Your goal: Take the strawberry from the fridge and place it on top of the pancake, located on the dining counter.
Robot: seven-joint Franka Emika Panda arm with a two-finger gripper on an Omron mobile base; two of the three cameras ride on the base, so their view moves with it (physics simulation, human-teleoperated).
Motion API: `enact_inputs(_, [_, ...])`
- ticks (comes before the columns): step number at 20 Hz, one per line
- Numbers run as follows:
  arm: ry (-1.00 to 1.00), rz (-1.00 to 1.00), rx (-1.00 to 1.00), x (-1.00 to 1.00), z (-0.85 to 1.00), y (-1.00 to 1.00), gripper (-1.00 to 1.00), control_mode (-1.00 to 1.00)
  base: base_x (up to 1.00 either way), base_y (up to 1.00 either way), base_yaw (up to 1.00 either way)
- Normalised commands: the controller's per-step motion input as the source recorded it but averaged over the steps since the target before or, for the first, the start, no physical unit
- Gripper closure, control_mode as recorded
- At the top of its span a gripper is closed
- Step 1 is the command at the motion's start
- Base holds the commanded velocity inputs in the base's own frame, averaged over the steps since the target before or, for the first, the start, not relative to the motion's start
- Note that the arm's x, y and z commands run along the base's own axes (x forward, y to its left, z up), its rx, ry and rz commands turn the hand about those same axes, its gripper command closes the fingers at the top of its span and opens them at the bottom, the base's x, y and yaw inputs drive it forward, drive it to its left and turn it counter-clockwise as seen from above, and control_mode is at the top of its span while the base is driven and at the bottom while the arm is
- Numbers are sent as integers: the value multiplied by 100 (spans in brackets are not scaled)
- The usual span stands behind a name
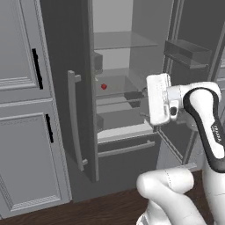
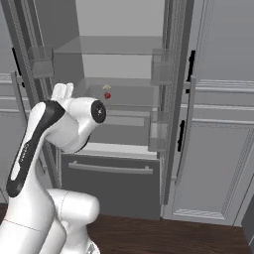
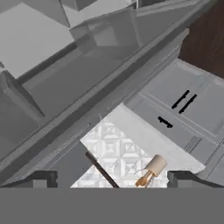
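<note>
Nearest the cameras, dark brown wooden floor (image 1: 88, 211) is running along the foot of the units, with the white arm rising over it. Beyond that, the fridge (image 1: 83, 132) is standing with both upper doors swung wide, its lower drawer (image 2: 111, 186) closed behind a long grey bar. Light grey panelled cabinets (image 1: 26, 132) with black handles are flanking it on either side.

The pincer (image 3: 112, 179) is sitting in front of the open fridge; in the hand view its two dark tips are standing far apart, spread wide with nothing between them. In the base views the white hand is blocking the fingers, so they are hard to make out there.

Deeper in, the strawberry (image 1: 103, 86) is lying on a light grey middle shelf (image 2: 129, 96), well apart from the hand. Just beside it a small pale item (image 2: 106, 87) is showing, too small to identify.

The hand view is rolling sideways, catching a white patterned wall panel (image 3: 118, 153) and a small tan and orange object (image 3: 151, 169) that cannot be identified.
</note>
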Motion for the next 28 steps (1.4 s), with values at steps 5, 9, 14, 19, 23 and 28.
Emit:
enact_inputs(5, [26,7,34,87,0,25,-100,-100,0,0,0])
enact_inputs(9, [23,22,0,100,-9,67,-100,-100,0,0,0])
enact_inputs(14, [18,17,0,100,-27,42,-100,-100,0,0,0])
enact_inputs(19, [16,17,0,94,-21,38,-100,-100,0,0,0])
enact_inputs(23, [11,17,0,51,-25,68,-100,-100,0,0,0])
enact_inputs(28, [7,12,0,4,-42,86,-100,-100,0,0,0])
